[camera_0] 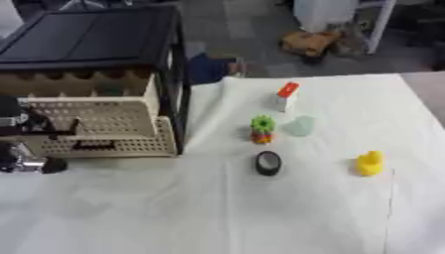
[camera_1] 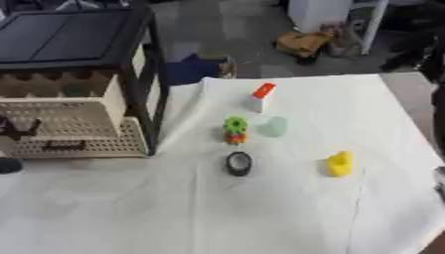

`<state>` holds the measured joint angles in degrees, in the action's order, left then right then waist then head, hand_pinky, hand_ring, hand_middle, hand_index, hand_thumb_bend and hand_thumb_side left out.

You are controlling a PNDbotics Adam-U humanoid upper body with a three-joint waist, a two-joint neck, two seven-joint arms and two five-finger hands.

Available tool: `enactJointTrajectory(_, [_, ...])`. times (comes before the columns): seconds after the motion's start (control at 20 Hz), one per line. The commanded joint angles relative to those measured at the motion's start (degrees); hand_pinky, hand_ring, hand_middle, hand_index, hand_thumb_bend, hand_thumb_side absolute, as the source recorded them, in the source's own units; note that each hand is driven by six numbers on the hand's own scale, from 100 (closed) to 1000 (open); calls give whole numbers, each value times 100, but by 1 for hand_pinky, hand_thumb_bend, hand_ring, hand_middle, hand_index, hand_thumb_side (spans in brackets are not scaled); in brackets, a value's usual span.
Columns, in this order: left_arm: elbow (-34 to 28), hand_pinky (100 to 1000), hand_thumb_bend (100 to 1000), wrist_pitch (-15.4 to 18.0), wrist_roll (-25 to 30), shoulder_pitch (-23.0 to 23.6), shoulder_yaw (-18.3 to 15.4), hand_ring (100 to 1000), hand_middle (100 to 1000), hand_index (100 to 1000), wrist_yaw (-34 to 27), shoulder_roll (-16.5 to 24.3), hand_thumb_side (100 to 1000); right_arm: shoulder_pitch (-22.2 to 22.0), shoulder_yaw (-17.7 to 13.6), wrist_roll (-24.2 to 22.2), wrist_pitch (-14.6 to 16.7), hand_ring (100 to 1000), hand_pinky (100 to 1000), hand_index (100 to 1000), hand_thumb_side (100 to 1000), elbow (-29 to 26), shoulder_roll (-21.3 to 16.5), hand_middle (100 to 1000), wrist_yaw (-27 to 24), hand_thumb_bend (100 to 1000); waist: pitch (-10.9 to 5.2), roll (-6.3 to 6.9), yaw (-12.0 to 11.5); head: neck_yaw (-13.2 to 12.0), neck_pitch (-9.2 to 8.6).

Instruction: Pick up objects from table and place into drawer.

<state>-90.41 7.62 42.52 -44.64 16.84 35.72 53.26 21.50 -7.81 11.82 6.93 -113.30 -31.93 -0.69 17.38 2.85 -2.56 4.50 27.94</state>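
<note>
5 objects counted on white cloth [camera_0: 174, 213]: 1 yellow duck [camera_0: 370, 163], 1 black ring [camera_0: 267, 163], 1 green-orange toy [camera_0: 261, 129], 1 pale cup [camera_0: 301, 126], 1 orange-white block [camera_0: 286, 95]. 1 drawer [camera_0: 104, 130] pulled out; left hand [camera_0: 26, 124] seen there, fingers' state indiscernible.

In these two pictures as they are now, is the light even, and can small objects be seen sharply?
Left eye view: soft, even light on the white cloth, only faint shadows beside the black ring and yellow object; everything is slightly blurred. Right eye view: the same softness; the pale greenish object almost fades into the cloth; no strong glare.
</note>
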Motion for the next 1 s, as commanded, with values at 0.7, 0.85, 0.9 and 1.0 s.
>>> enactJointTrajectory(0.7, [-960, 100, 533, -469, -294, 559, 41, 100, 100, 789, -158, 711, 1000, 99, -76, 71, 18, 534, 665, 929, 1000, -129, -57, 572, -67, 100, -153, -74, -65, 5, 13])
enactJointTrajectory(0.85, [-1103, 100, 530, -536, -352, 653, 29, 100, 100, 788, -183, 774, 1000, 102, -76, 72, 19, 534, 665, 928, 1000, -129, -54, 572, -69, 100, -155, -83, -80, 5, 16])
enactJointTrajectory(0.9, [-1153, 100, 527, -558, -372, 685, 25, 100, 100, 788, -191, 794, 1000, 103, -77, 73, 20, 534, 665, 928, 1000, -129, -53, 572, -69, 100, -156, -85, -85, 4, 16])
enactJointTrajectory(1.0, [-1259, 100, 521, -606, -422, 748, 18, 100, 100, 788, -209, 834, 1000, 105, -79, 75, 21, 534, 666, 928, 1000, -129, -49, 572, -70, 100, -157, -89, -93, 4, 14])
